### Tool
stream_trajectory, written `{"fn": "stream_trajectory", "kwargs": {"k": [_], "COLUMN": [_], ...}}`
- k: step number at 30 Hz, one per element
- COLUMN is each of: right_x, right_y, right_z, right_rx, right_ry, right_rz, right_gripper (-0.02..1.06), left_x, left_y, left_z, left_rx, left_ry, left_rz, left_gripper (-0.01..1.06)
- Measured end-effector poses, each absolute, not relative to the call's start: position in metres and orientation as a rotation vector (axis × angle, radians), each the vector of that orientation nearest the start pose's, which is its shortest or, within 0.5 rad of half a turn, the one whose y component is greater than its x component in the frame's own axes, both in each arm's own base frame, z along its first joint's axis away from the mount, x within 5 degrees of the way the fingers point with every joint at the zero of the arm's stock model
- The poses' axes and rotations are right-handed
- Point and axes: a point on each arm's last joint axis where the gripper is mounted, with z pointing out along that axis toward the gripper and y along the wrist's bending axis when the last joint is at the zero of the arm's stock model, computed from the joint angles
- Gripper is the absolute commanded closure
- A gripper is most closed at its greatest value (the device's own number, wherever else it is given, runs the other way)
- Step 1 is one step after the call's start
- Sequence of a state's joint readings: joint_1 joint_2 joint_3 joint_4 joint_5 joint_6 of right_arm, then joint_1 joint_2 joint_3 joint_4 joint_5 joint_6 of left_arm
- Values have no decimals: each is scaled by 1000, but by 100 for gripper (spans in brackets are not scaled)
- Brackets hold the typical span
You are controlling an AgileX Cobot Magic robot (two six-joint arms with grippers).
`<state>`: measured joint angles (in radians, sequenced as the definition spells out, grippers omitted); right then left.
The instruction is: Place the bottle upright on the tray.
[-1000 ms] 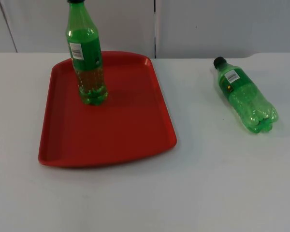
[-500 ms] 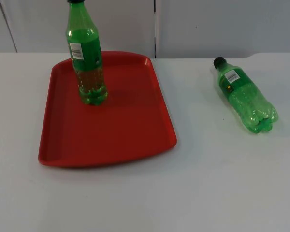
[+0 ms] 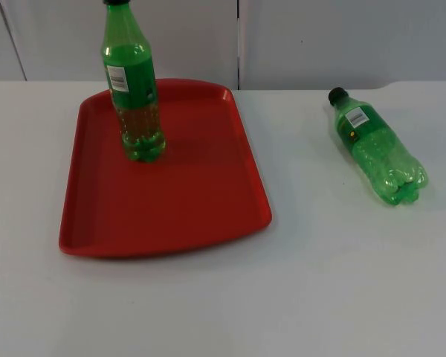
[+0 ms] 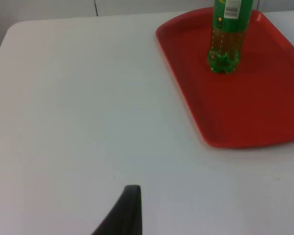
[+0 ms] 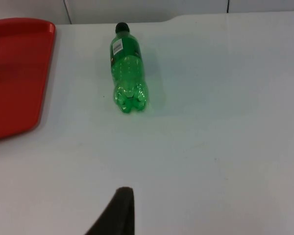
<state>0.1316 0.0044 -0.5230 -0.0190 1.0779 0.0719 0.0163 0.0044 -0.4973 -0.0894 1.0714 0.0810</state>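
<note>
A red tray (image 3: 201, 216) lies on the left half of the white table. A green bottle (image 3: 134, 104) with a black cap stands upright on the tray's far part. A second green bottle (image 3: 375, 149) lies on its side on the table to the right, its cap toward the wall. My left gripper (image 4: 130, 205) waits over bare table well short of the tray (image 4: 245, 122) and the standing bottle (image 4: 225, 34). My right gripper (image 5: 120, 210) hangs back from the lying bottle (image 5: 127, 73), with nothing in it; the tray's edge (image 5: 14, 73) is beside that bottle.
A grey partition wall (image 3: 320, 37) closes the table's far side. White table top (image 3: 320, 282) stretches between the tray and the lying bottle and along the near edge.
</note>
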Motion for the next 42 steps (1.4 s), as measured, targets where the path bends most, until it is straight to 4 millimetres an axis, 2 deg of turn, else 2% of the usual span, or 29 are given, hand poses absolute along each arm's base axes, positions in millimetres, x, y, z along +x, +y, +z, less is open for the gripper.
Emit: {"fn": "stream_trajectory", "kwargs": {"k": [42], "right_x": [-7], "right_y": [-3], "right_z": [282], "right_rx": [-60], "right_ry": [2044], "right_rz": [104], "right_gripper": [-1], "left_x": [-5], "left_y": [-7], "left_z": [276], "left_rx": [71], "left_ry": [2060], "left_rz": [-47], "left_gripper": [0]}}
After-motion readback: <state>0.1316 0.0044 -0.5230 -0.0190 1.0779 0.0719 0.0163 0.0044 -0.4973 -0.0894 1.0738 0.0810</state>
